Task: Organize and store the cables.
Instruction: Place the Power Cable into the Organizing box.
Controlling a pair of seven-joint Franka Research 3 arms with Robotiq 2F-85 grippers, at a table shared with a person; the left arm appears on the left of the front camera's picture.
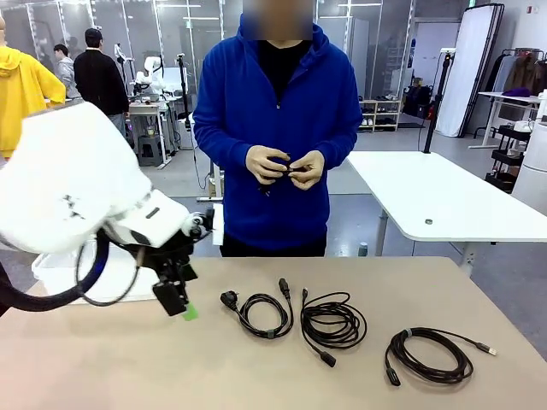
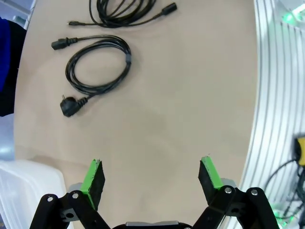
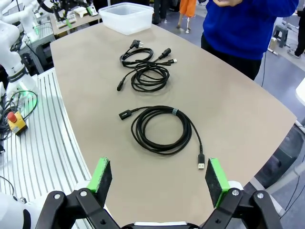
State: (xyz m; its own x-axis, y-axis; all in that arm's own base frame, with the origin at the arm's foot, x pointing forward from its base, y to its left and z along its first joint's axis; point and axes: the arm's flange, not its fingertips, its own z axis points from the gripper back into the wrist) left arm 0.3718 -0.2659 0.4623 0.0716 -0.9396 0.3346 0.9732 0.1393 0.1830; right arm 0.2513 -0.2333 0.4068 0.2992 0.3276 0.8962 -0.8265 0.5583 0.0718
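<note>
Three black coiled cables lie on the tan table: a left one with a round plug (image 1: 261, 314), a middle one (image 1: 333, 323), and a right one with a silver tip (image 1: 430, 354). My left gripper (image 1: 181, 303) hovers open over the table, left of the left cable (image 2: 97, 67); its jaws (image 2: 152, 176) hold nothing. My right gripper (image 3: 159, 179) is open above the table's edge, just short of the silver-tipped cable (image 3: 162, 129). Beyond it lie the middle cable (image 3: 150, 76) and the left cable (image 3: 136, 55). The person's hands (image 1: 289, 166) work on a small thin black cord.
A clear white bin (image 3: 127, 16) stands at the table's left end, partly hidden behind my left arm (image 1: 51, 273). The person in a blue hoodie (image 1: 278, 111) stands at the far side. A ribbed metal rail (image 2: 276, 95) runs beside the table.
</note>
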